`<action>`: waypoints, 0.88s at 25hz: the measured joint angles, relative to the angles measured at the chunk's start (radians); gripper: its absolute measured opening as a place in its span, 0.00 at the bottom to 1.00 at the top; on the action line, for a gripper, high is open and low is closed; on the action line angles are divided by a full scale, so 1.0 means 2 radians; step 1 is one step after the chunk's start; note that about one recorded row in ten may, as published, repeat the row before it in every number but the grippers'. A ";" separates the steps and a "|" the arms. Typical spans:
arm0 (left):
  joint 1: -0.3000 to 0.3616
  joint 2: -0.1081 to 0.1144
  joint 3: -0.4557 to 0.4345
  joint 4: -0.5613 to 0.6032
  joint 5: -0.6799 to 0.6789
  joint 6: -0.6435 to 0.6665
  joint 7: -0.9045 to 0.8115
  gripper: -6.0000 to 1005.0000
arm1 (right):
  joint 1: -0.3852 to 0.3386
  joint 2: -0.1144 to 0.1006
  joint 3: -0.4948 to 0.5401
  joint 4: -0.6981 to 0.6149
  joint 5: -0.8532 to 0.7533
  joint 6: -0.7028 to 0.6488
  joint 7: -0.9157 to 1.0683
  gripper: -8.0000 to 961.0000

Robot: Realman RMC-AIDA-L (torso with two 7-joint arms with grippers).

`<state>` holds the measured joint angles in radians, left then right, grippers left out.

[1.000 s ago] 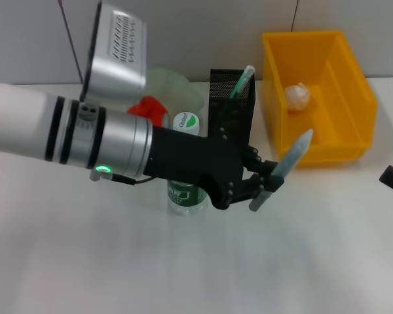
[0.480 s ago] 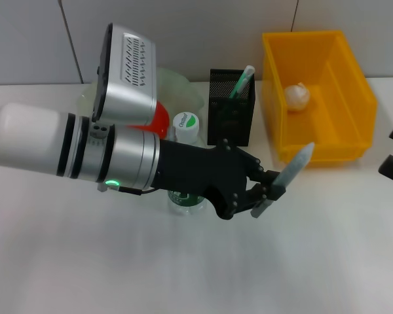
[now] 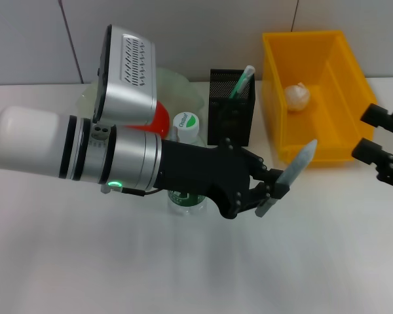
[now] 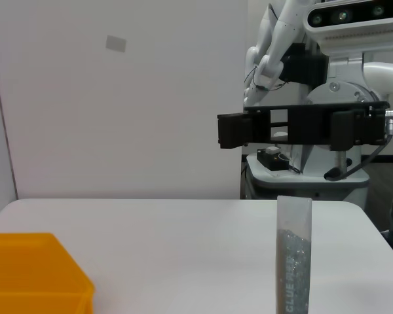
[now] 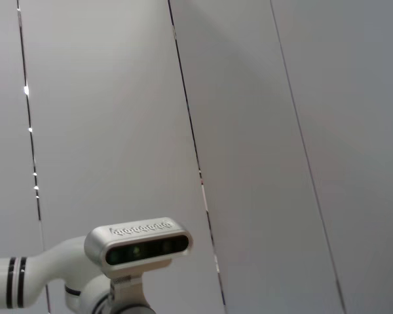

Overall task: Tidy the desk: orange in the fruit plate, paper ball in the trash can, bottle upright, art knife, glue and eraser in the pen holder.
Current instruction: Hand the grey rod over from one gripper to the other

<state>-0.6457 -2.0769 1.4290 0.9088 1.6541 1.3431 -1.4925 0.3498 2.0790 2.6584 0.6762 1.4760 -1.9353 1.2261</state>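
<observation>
Left gripper point(image 3: 270, 194): clamped on translucent grey glue tube point(image 3: 295, 164), held tilted above mid-table. Right gripper point(image 3: 380, 137): fingers spread, empty, at right edge. Black mesh pen holder point(image 3: 231, 108): toward far edge, beside yellow plastic bin point(image 3: 318, 95). Risk, judged: tilted tube catching holder rim, tipping it; slipping from pinch.

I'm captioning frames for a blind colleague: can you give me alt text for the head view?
The left gripper holds a grey glue stick above the white desk, in front of a black mesh pen holder and a yellow bin holding a paper ball. The right gripper moves in, open, from the right edge.
</observation>
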 joint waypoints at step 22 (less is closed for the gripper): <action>-0.003 0.000 0.000 0.005 0.000 0.001 0.002 0.15 | 0.022 0.003 -0.063 -0.026 0.002 0.034 -0.017 0.73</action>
<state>-0.6519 -2.0770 1.4297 0.9189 1.6535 1.3450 -1.4894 0.3929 2.0847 2.5328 0.6246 1.4795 -1.8683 1.1929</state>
